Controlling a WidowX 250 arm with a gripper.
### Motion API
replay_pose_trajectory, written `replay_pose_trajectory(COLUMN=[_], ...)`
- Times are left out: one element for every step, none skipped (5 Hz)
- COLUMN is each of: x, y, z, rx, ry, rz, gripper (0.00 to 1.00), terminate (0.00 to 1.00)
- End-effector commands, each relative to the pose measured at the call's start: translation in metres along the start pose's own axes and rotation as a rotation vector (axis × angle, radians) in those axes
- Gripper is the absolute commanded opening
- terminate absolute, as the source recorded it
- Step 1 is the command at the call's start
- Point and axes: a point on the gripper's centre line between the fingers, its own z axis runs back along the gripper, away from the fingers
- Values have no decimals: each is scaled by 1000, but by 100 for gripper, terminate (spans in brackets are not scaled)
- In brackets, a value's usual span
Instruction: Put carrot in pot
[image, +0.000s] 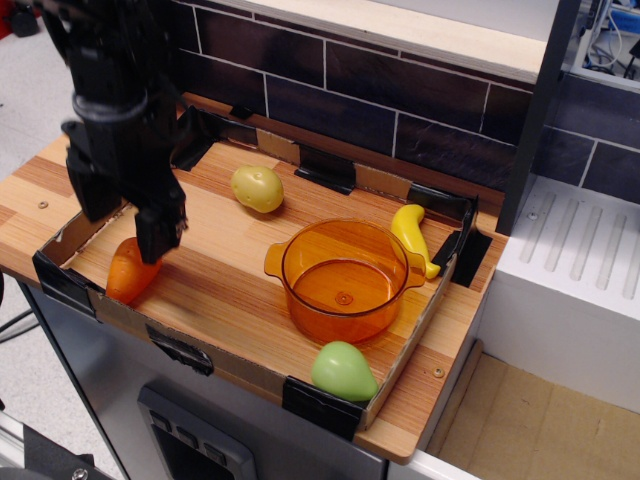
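Observation.image view: hand (125, 230), spread open, hovers over the carrot (128, 273); judged light, rigid, slick plastic, best gripped across its thicker ridged end for the pot (345, 280).

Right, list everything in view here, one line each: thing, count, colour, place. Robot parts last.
carrot: one, orange, front left corner of the tray, partly hidden behind the gripper
pot: one, translucent orange, two side handles, middle right of the tray, nothing in it
potato toy: one, yellow, back of the tray, left of centre
banana toy: one, yellow, by the tray's right wall, behind the pot
pear-like toy: one, light green, front right corner of the tray
tray: one, cardboard walls with black taped corners, on the wooden counter
gripper: one, black, low over the carrot; its fingers are open
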Motion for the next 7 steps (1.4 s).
replay_pose_trajectory(x=[10,11,9,9,8,10,22], y=[9,10,9,8,8,7,-6], z=[-12,-21,-26,-25,-27,-14,39], rx=[36,29,27,1,1,-24,-28], ry=[-6,-5,12,17,12,-10,-213], rz=[60,87,85,80,101,114,191], gripper=[100,100,100,0,0,0,0], terminate=[0,0,0,0,0,0,0])
